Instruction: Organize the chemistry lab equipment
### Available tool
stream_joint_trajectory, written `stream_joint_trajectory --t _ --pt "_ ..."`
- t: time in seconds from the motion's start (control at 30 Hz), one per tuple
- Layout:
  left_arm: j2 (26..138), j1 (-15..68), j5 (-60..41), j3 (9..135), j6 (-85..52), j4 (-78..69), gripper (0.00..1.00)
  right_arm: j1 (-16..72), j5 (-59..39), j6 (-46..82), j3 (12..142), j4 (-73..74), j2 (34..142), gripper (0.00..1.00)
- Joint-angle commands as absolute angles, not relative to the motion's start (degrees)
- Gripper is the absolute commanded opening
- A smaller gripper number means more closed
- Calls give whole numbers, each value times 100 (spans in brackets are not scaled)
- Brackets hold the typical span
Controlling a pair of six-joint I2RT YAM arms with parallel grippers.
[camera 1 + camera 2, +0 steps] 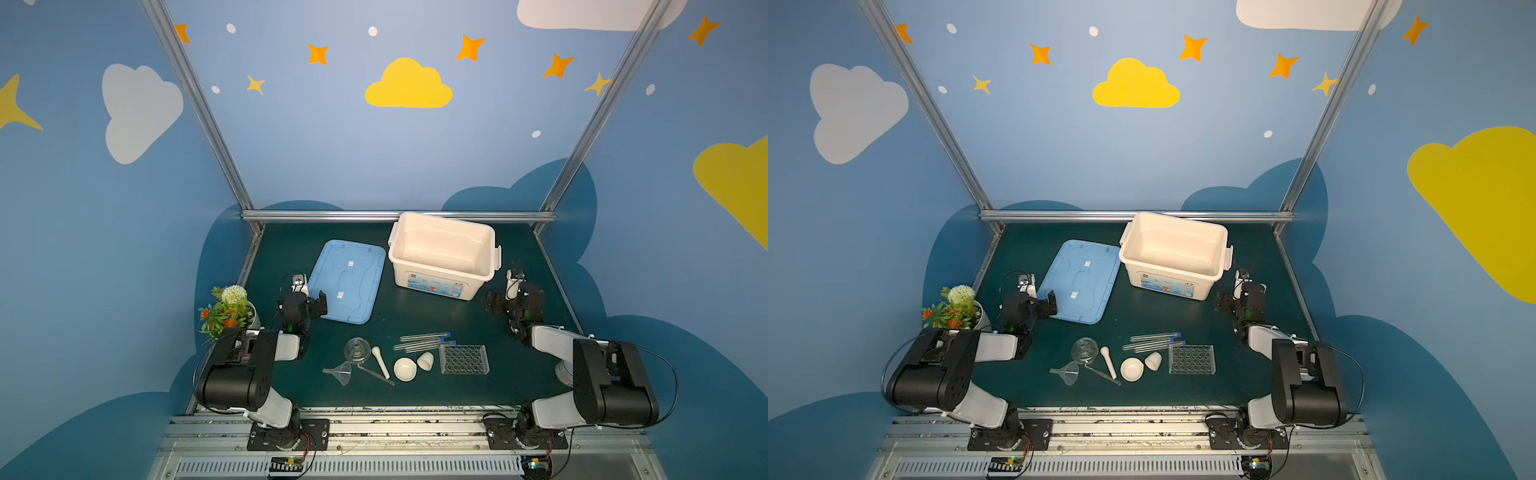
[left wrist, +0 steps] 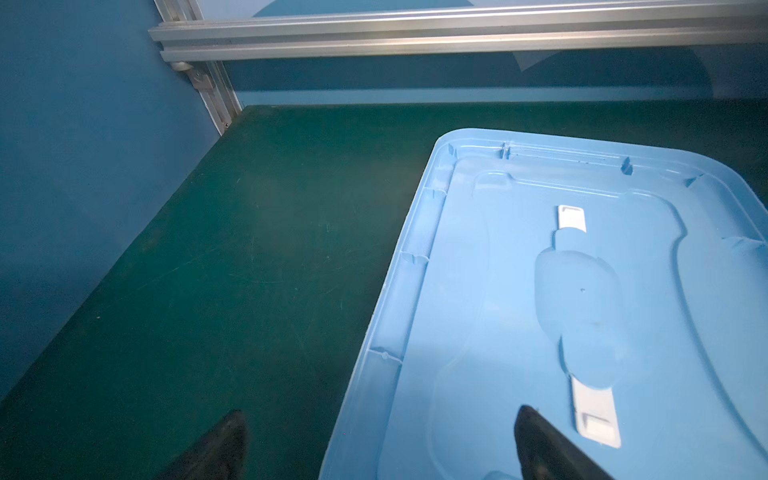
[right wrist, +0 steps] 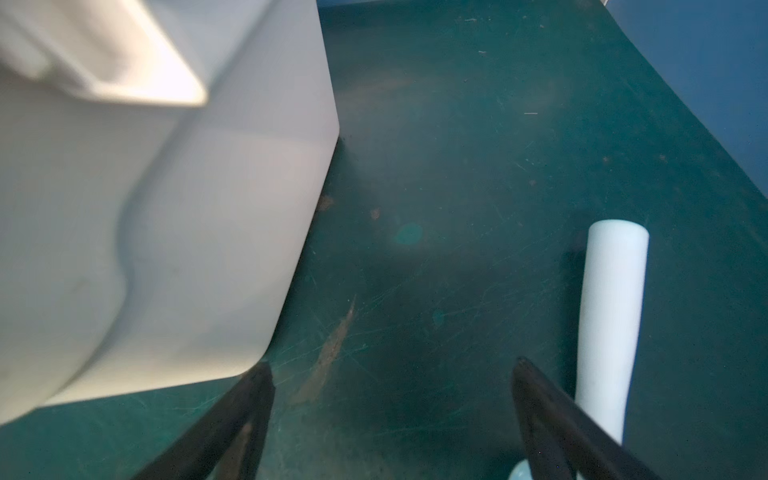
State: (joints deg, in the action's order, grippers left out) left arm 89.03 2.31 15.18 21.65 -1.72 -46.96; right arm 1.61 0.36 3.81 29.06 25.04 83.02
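- in both top views you see the lab items grouped near the front of the dark green table mat, well apart from both arms: a round clear glass flask, and a clear plastic funnel on its side with its stem to the left. thin metal tweezers and a white ceramic pestle both lie slantwise, front to back.
- to their right, a round white bowl opens upward and a small white cup lies tipped over. three clear blue-capped test tubes lie crosswise, caps to the right, just beside the clear holed plastic rack.
- an open white plastic bin stands at the back, with a light blue lid flat to its left.
- left wrist view: your left gripper is spread wide and empty, one finger over the lid, one over the mat.
- right wrist view: your right gripper is spread wide, holding nothing, just beside the bin's wall.
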Motion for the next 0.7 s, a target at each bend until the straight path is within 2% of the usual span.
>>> stream_joint_trajectory --t 0.0,0.67 --pt "8807 221 1496 2236 -176 -4772 100 159 1 366 3059 2507 8352 89" --pt "8809 160 1362 2283 -194 -4693 100 122 -79 378 3078 2505 8355 89"
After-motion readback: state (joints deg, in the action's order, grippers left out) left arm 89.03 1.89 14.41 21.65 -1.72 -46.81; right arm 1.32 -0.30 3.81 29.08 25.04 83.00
